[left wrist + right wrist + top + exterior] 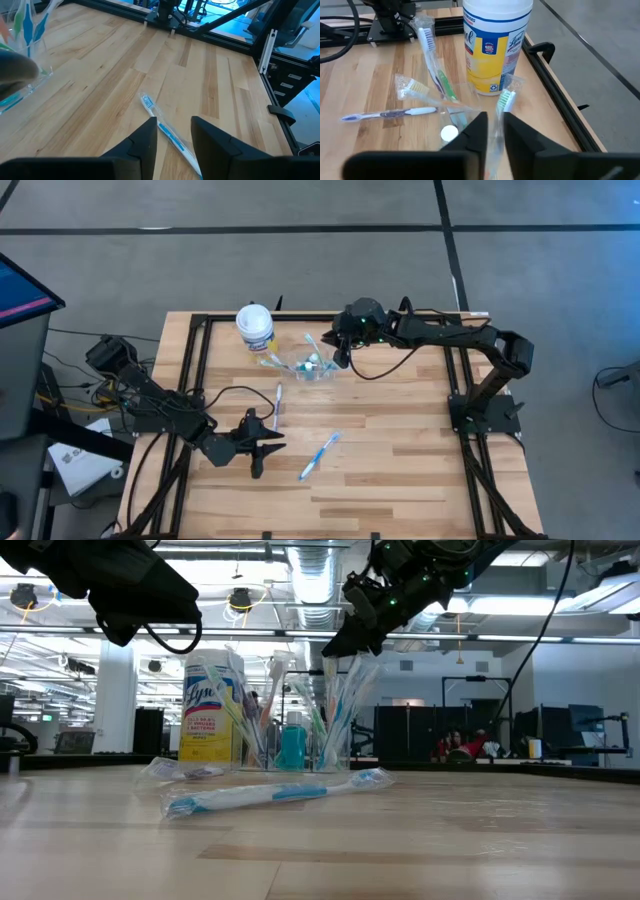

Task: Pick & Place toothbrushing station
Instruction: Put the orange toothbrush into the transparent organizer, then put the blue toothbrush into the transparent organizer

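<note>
A clear cup (312, 367) stands at the far middle of the table, holding several wrapped toothbrushes and a blue tube (291, 745) with a white cap (450, 132). My right gripper (342, 358) hangs just above the cup's right side, its fingers slightly apart, open, around a wrapped green-headed toothbrush (507, 100) that stands in the cup. A blue toothbrush (320, 455) lies flat on the table near the front. My left gripper (262, 455) hovers open just left of it, touching nothing. Another toothbrush (277, 402) lies flat between the cup and my left gripper. My right gripper has one finger (477, 132) on either side of the green-headed toothbrush's wrapped handle (496, 125), slanting down from the table's right. Whether the fingers touch the wrapper I cannot tell. The toothbrush stands tilted, its lower end in the cup (300, 730).
A yellow canister (255, 327) with a white lid stands just left of the cup at the far edge. A black frame (195, 350) runs along the table's left, right and far sides. Bare wood lies to the right and front right.
</note>
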